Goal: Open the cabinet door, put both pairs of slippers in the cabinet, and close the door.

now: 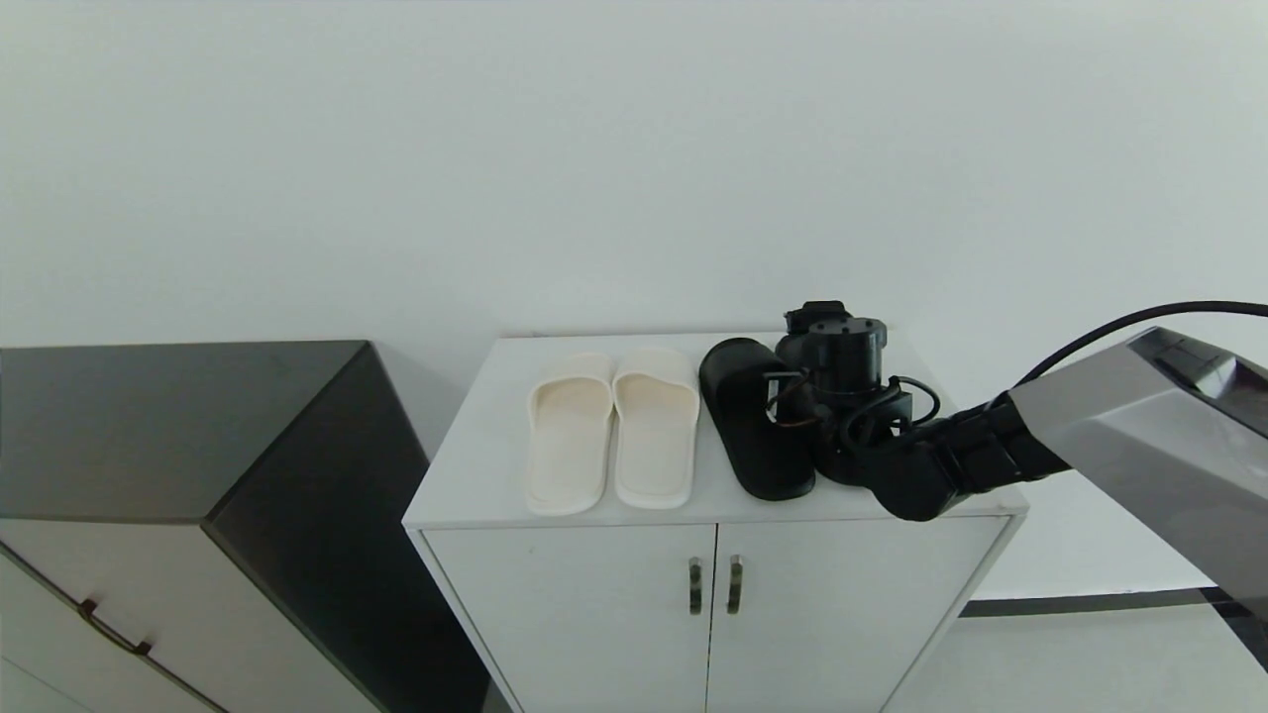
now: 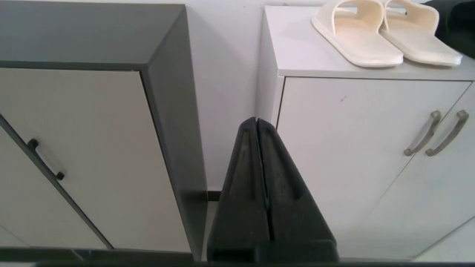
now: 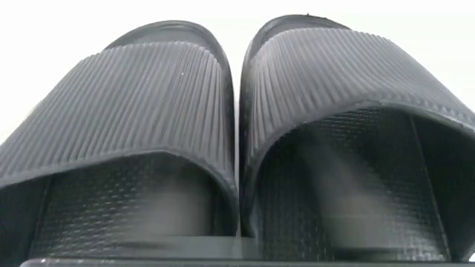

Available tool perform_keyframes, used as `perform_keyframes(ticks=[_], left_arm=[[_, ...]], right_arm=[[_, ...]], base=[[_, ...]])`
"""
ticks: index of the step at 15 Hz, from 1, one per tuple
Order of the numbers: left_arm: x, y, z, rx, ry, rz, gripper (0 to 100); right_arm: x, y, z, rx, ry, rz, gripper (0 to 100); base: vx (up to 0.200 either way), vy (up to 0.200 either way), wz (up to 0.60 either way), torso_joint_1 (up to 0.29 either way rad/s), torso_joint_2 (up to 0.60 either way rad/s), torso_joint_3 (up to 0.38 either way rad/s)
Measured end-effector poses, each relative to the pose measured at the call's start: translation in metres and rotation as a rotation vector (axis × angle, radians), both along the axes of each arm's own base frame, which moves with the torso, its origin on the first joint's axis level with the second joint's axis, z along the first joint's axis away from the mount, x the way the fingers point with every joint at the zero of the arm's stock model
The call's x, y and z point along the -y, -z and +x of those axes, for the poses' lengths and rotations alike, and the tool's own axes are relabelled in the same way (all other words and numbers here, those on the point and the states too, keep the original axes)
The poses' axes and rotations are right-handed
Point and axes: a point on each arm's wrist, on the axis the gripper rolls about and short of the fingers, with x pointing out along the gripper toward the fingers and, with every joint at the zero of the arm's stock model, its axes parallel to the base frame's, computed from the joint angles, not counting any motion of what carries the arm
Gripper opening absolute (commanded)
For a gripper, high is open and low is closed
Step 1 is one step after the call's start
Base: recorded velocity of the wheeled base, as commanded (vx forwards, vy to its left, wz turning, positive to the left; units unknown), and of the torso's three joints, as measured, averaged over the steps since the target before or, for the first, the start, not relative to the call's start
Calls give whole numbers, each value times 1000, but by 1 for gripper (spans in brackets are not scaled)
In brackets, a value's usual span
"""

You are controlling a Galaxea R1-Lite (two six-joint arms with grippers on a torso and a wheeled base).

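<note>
The cabinet (image 1: pixel 475 465) stood against the wall (image 1: pixel 634 149), white and low. Both doors (image 1: pixel 575 614) were shut, and their two handles (image 1: pixel 695 584) hung side by side at the middle seam.

Both pairs sat on its top. The cream slippers (image 1: pixel 654 426) lay left of centre, touching each other along their inner edges and running from near edge to far. Just right of them lay the black slippers (image 1: pixel 753 426). The left one was in plain sight. The right one was mostly hidden under the robot's arm.

The right gripper (image 1: pixel 837 416) hung over that black pair, its arm coming in from the right across the cabinet's near right corner. From where I stood I could not tell whether it was open or shut, or whether it had hold of anything. Its wrist camera looked straight at the black slippers (image 3: pixel 148 111), side by side and touching, with their ribbed straps showing.

The left gripper (image 2: pixel 258 137) was down low, facing the gap between the white cabinet (image 2: pixel 297 44) and the dark cabinet (image 2: pixel 89 37) to its left. Its fingers (image 2: pixel 286 193) were pressed flat together with nothing between them.

The dark cabinet had pale fronts and a dark handle (image 1: pixel 114 629), and it stood close beside the white one.
</note>
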Motion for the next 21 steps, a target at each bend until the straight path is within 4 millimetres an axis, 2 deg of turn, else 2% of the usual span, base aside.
perform_keyframes(ticks=[4, 8, 11, 17, 21], left_arm=[[0, 0, 0, 1, 1, -1, 0], [0, 0, 0, 1, 0, -4, 0], [0, 0, 0, 1, 0, -3, 0], [0, 0, 0, 1, 3, 0, 0], [0, 0, 0, 0, 11, 3, 0]], right_arm=[[1, -8, -6, 6, -7, -9, 0], [11, -31, -31, 23, -24, -35, 0], [17, -43, -72, 0, -114, -39, 0], [30, -45, -179, -146, -521, -60, 0], [45, -51, -213, -169, -680, -40, 0]], base=[[0, 0, 0, 0, 0, 0], [0, 0, 0, 0, 0, 0], [0, 0, 0, 0, 0, 0], [0, 0, 0, 0, 0, 0], [-150, 0, 0, 4, 10, 3]])
